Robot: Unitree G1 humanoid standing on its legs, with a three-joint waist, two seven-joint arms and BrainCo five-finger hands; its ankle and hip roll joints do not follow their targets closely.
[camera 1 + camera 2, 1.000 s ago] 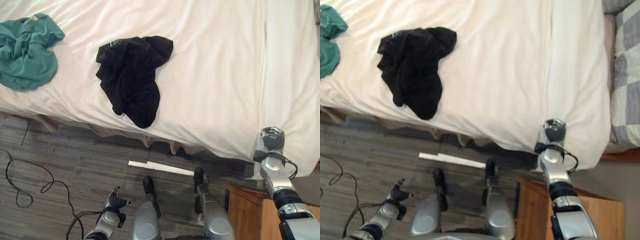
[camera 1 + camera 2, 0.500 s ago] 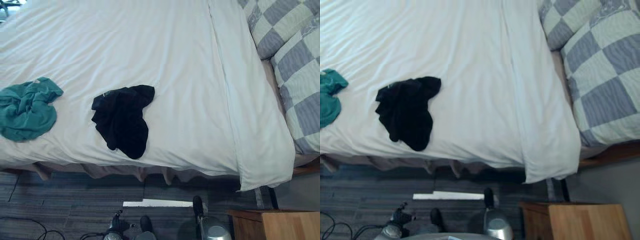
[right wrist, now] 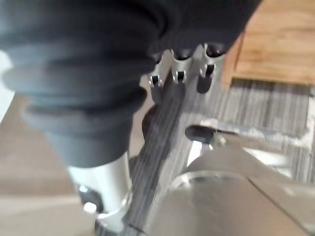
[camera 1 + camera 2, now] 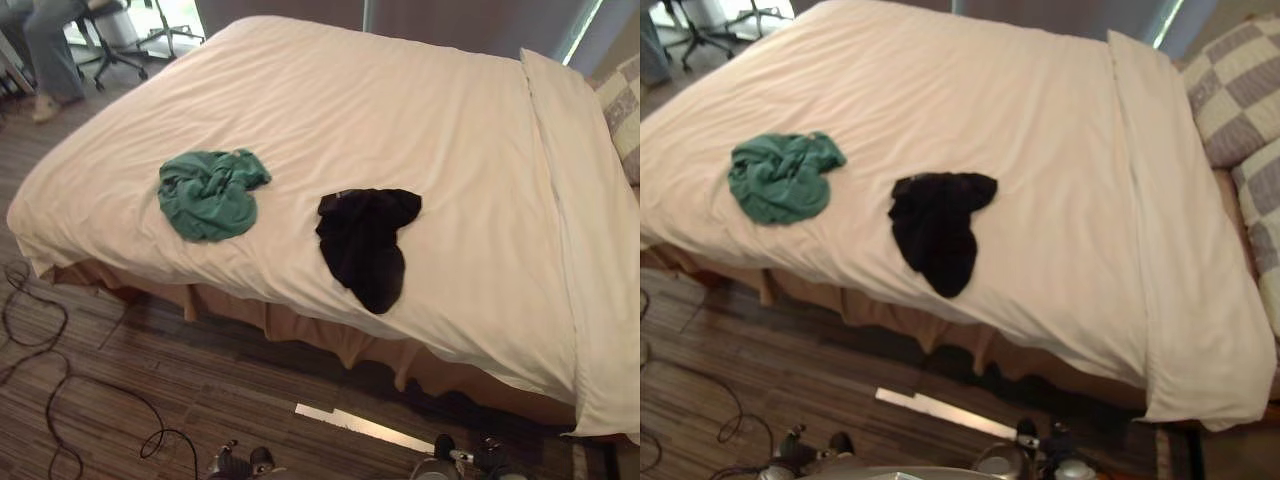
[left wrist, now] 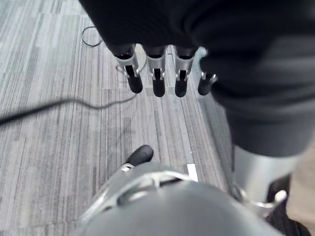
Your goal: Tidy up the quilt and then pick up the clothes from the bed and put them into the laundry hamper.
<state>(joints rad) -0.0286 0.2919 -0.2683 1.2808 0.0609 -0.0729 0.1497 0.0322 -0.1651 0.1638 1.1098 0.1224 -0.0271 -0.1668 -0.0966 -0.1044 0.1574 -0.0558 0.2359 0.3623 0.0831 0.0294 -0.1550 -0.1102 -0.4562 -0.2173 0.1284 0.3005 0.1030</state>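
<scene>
Two garments on the white quilt [image 4: 400,110], well apart from each other: green clothes [image 4: 210,192] crumpled toward the foot end, black clothes [image 4: 365,245] bunched nearer the near edge of the bed [image 4: 940,320]. Quilt spread smooth and flat, its folded-over band running across by the checked pillows [image 4: 1240,110]. No readable labels or writing on either garment. Left robot hand [image 5: 157,73] hanging low over the striped floor [image 5: 59,128], fingers straight and relaxed, holding nothing. Right robot hand [image 3: 184,64] likewise down by the floor near a wooden cabinet [image 3: 275,44], fingers loose and empty. Beyond the foot end of the bed, an office chair [image 4: 120,30] with a seated person's leg [image 4: 50,60].
</scene>
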